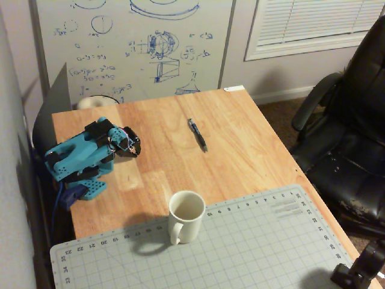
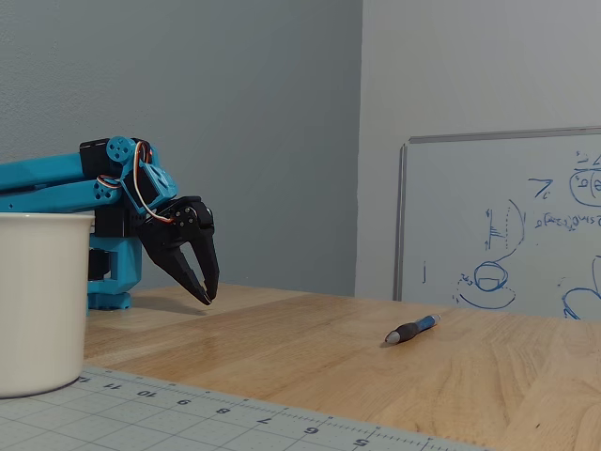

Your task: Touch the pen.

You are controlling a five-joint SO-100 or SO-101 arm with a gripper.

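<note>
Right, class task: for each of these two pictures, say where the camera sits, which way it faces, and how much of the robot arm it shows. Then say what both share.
A fixed view: high above the table's near edge, looking down toward the whiteboard; shows the folded blue arm, its pincer, the pen, mug, cutting mat and chair.
A fixed view: at tabletop height beside the mug, looking across the table; shows the arm side-on, pincer tips down near the wood.
Shared: arm, pincer, pen, mug, mat, whiteboard; pincer and pen are apart.
</note>
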